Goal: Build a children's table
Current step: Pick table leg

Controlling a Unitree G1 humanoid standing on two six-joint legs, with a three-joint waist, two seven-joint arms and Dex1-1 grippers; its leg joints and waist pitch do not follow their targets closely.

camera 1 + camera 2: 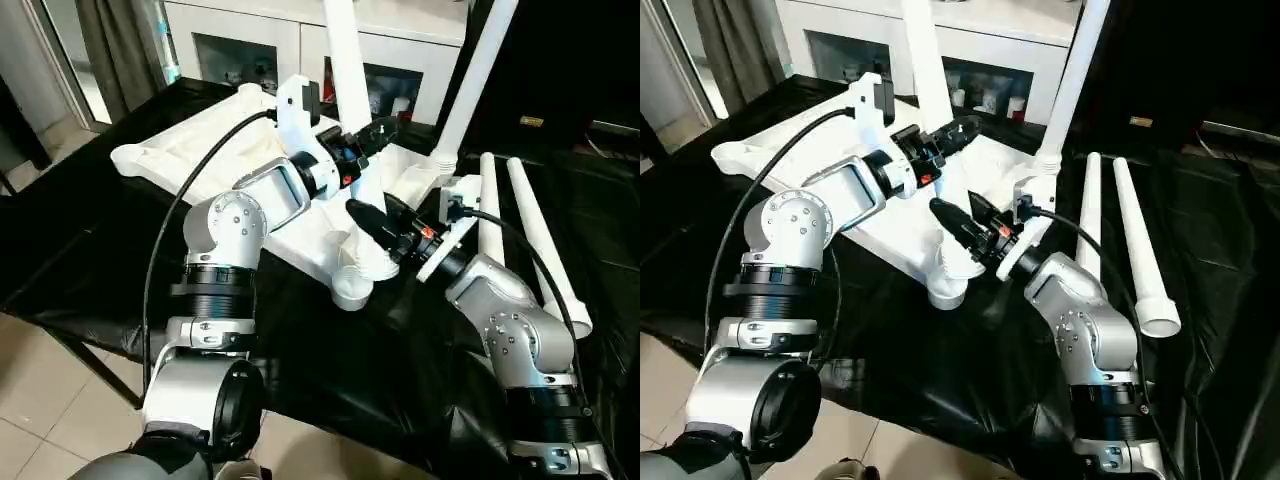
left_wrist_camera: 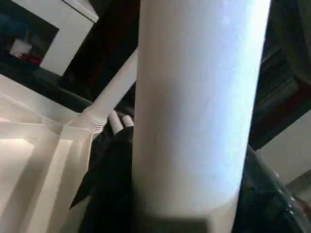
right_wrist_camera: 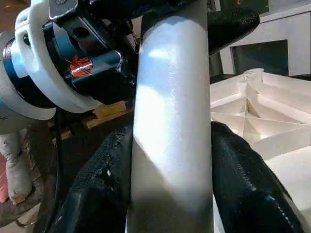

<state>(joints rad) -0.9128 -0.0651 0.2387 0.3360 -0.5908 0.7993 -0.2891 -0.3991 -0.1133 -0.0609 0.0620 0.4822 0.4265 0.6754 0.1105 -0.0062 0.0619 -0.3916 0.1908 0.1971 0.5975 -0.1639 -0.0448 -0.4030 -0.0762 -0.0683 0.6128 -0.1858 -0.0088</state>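
We work on the white ribbed plastic tabletop, lying underside up on the black-draped worktop, with one long white tapered hollow leg held with its lower end beside the near corner socket and another white leg upright in the socket beyond it. Our right pincer is clamped on the near leg low down, just above the socket; our left pincer brackets the same tube higher up, its black fingers on either side, though we cannot tell whether they press yet. Two spare white legs lie side by side on the cloth to the right. We judge the tubes light, stiff and slick, best gripped near the thicker end, where a squeeze should not slide or dent them
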